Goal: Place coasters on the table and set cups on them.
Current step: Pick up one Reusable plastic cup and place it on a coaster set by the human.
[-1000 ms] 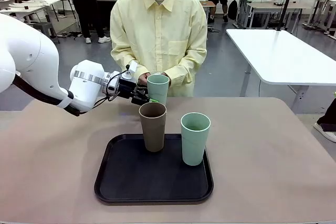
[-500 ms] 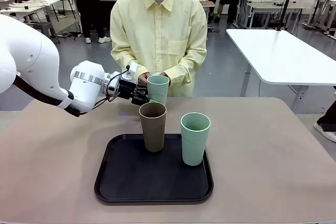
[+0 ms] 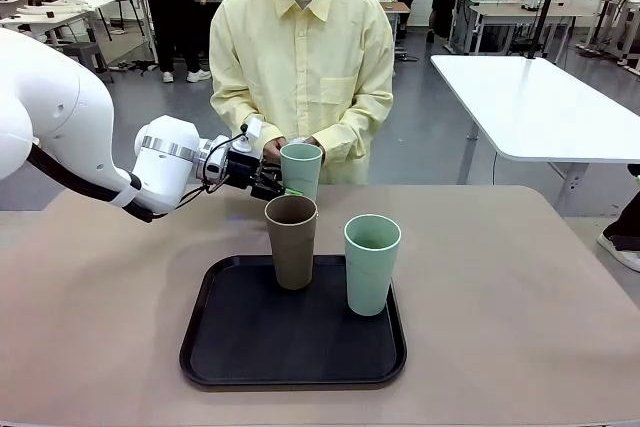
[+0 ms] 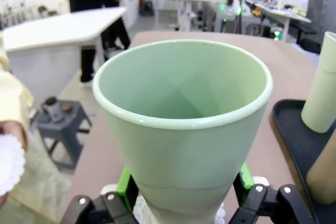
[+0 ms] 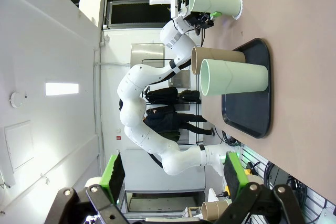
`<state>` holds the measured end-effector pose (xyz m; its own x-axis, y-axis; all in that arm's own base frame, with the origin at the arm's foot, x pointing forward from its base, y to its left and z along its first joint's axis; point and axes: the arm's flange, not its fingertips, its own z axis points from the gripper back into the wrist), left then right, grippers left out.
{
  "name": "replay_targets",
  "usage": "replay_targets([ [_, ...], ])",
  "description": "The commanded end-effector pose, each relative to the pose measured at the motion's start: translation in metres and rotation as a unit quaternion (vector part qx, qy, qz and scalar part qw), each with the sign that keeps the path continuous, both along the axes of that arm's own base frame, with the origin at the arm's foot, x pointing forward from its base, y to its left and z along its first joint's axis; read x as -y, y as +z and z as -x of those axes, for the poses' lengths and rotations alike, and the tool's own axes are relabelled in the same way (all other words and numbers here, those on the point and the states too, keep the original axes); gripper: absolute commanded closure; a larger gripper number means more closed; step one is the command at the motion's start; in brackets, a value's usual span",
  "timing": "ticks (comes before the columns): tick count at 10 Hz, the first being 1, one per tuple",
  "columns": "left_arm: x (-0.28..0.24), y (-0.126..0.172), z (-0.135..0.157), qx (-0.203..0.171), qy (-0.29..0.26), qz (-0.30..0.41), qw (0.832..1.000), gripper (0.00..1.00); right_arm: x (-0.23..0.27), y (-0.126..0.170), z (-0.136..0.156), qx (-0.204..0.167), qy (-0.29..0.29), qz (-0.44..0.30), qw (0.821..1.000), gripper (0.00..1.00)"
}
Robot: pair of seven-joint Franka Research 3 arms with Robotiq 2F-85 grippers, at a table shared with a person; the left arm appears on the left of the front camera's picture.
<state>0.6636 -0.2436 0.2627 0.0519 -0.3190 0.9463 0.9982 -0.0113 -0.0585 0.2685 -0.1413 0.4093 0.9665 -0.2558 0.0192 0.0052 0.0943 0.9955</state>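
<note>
Mint cup [image 3: 301,169] on coaster [image 5: 239,4], your left gripper [image 3: 283,188] flanking it.
Smooth tapered tumbler, lacy scalloped paper, far side of the matte tan table [image 3: 520,277]; clamped or let go, you can't tell. Right gripper [image 5: 172,174] gapes empty.

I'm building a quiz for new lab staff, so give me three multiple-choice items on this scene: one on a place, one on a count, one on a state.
1. Where does the brown cup stand? A) on the black tray B) on the bare table C) in a person's hand
2. How many mint green cups are there? A) one B) two C) three
3. How is the right gripper? A) open, empty B) shut on a cup C) shut on a coaster
Key: 1 A, its base sits inside the tray's rim; 2 B, one on the tray, one beyond it; 3 A, its fingers stand wide apart with nothing between.
</note>
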Motion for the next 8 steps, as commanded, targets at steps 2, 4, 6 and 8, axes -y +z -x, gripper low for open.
replay_targets([
  [2, 0.0032, 0.0008, -0.0082, -0.008, -0.005, -0.013, 1.0, 0.0, 0.0006, 0.0004, 0.0001, 0.004, 0.0, -0.005, 1.0, 0.0],
  [4, 0.0027, 0.0004, -0.0085, -0.009, -0.006, -0.016, 1.0, 0.0, 0.0006, 0.0004, 0.0001, 0.004, 0.0, -0.005, 1.0, 0.0],
  [6, 0.0018, 0.0005, -0.0087, -0.009, -0.006, -0.025, 1.0, 0.0, 0.0006, 0.0004, 0.0001, 0.004, 0.0, -0.005, 1.0, 0.0],
  [8, 0.0004, -0.0012, -0.0088, -0.01, -0.003, -0.059, 0.998, 0.0, 0.0006, 0.0004, 0.0001, 0.004, 0.0, -0.005, 1.0, 0.0],
])
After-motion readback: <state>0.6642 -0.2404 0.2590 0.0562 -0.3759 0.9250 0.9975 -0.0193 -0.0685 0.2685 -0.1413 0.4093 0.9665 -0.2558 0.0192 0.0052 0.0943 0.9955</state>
